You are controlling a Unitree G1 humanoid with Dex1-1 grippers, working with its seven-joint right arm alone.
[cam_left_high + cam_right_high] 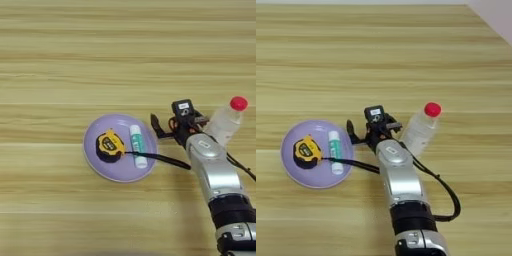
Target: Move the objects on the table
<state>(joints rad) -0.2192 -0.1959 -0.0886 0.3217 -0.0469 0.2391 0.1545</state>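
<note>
A white glue stick with a teal label (137, 145) lies on a round lilac plate (97, 132), next to a yellow and black tape measure (110, 146). A clear plastic bottle with a red cap (227, 121) stands upright to the right of the plate. My right gripper (176, 122) hovers between the plate and the bottle, open with nothing between its fingers. Its left finger (155, 126) is by the plate's right rim, and its right finger reaches toward the bottle. In the right eye view the gripper (373, 129) sits left of the bottle (418, 131).
The wooden table (100, 60) fills the view. My silver forearm (215, 172) comes in from the bottom right, and the tape measure's black strap trails over the plate's right edge. The table's far right edge (491, 25) shows at the top corner.
</note>
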